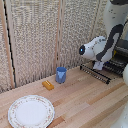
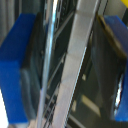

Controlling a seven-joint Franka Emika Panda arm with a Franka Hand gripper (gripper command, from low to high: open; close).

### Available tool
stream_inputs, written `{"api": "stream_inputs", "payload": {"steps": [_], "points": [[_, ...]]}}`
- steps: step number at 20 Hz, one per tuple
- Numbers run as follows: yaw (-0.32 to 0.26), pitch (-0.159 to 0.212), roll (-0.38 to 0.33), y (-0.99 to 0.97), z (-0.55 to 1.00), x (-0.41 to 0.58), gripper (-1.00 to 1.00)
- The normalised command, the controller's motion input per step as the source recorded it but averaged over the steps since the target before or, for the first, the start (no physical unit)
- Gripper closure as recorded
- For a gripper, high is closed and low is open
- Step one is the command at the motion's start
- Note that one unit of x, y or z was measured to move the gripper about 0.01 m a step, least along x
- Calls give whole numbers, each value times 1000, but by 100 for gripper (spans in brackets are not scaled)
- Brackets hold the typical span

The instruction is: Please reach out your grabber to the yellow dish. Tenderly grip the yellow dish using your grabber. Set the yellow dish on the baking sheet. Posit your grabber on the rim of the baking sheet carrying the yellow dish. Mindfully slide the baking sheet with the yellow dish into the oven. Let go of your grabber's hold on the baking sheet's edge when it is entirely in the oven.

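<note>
The baking sheet point(image 1: 97, 72), a dark wire rack of parallel bars, projects from the front of the oven point(image 1: 120, 57) at the exterior view's right, with its near edge reaching out over the wooden table point(image 1: 85, 102). The grabber point(image 1: 98, 64), the white end piece of the robot arm point(image 1: 102, 47), sits low at the rack's outer rim. In the wrist view the two blue-tipped fingers point(image 2: 15, 70) stand on either side of a bright metal rim bar point(image 2: 75, 60) of the rack, with further thin rods crossing behind it; the pads lie just beside the bar, but whether they press on it cannot be told from the blurred picture. The yellow dish shows only as a small yellow patch point(image 2: 123, 2) at the corner of the wrist view; in the exterior view it is hidden behind the arm, so its exact seat on the rack cannot be confirmed. On the table, well apart from the rack, stand a blue cup point(image 1: 61, 75), a small orange block point(image 1: 48, 85) beside it, and a large white plate point(image 1: 31, 111) with a patterned rim nearest the camera. A woven screen point(image 1: 40, 35) forms the backdrop.
</note>
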Motion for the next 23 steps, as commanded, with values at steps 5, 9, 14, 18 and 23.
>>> {"api": "stream_inputs", "payload": {"steps": [5, 9, 14, 18, 23], "points": [[46, 41, -106, -755, 43, -21, 100], [46, 24, -183, -327, 0, 0, 100], [16, 0, -39, 54, 146, 27, -100], [-13, 4, 39, 210, 472, 220, -100], [-61, 19, 98, 174, 757, 312, -100]]}}
